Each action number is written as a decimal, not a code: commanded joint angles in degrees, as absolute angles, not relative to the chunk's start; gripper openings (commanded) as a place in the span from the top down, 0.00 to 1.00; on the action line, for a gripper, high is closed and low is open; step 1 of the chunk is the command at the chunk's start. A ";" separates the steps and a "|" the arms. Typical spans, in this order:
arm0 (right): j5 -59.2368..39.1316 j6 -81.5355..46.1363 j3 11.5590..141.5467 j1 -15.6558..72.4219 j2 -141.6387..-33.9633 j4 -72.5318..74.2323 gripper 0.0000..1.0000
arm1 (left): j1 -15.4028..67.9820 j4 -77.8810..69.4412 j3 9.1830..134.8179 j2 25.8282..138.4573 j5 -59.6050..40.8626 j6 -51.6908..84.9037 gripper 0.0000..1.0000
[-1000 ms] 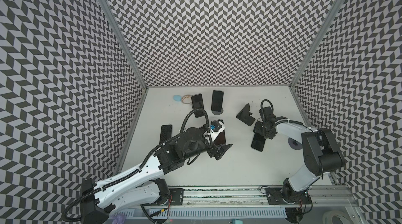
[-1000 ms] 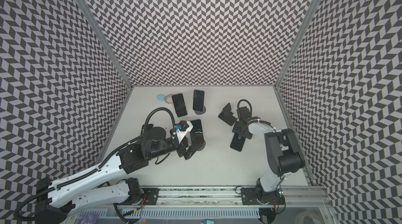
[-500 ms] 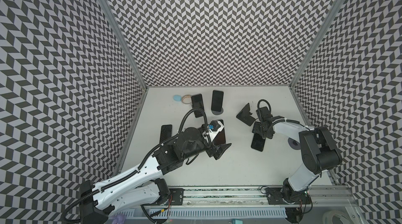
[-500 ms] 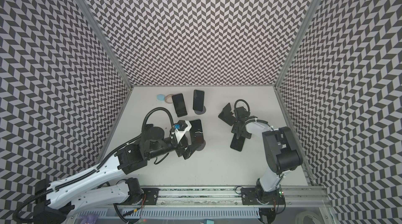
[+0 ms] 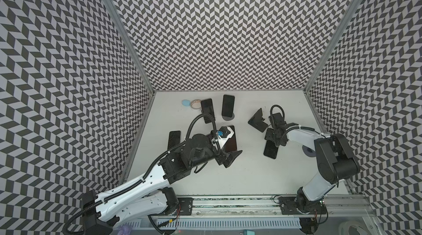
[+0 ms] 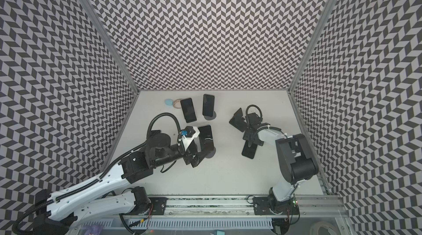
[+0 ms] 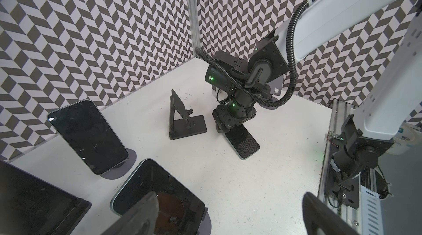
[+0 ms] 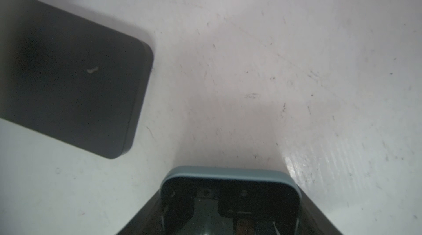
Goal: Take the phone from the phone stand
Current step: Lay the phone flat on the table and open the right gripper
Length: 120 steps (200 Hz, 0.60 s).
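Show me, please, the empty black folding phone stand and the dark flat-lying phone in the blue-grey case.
Empty black folding phone stand (image 7: 197, 127): left wrist view, on its flat base plate.
Dark phone in blue-grey case (image 7: 243, 143): left wrist view, glossy top face.

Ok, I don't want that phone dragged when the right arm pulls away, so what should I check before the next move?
1. The phone is off the folding stand: ok, the stand is empty.
2. The phone lies flat on the table: ok, by the left wrist view.
3. The right gripper has let go: not ok, its jaws hug the phone's sides in the right wrist view.
4. The folding stand is apart from the right gripper: ok, narrowly, in the left wrist view.
5. The left gripper is out of the way: ok, open, over by another phone on a round base.
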<state>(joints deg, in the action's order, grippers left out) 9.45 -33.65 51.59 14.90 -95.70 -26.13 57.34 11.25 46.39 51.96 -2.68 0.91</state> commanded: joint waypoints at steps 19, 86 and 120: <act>7.16 -35.19 48.11 15.15 -97.47 -27.50 0.41 | 57.13 11.51 45.44 51.02 -3.08 0.52 0.02; 7.10 -35.12 47.99 15.26 -97.21 -27.59 0.36 | 57.04 11.30 45.08 50.46 -2.90 0.32 0.02; 7.31 -34.81 48.17 15.22 -97.12 -28.03 0.35 | 56.94 11.20 44.82 50.10 -2.90 0.44 0.02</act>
<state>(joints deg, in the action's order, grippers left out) 9.54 -33.71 50.83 14.90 -95.18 -25.21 57.34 11.27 45.56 51.11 -2.68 0.91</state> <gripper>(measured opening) 0.725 0.981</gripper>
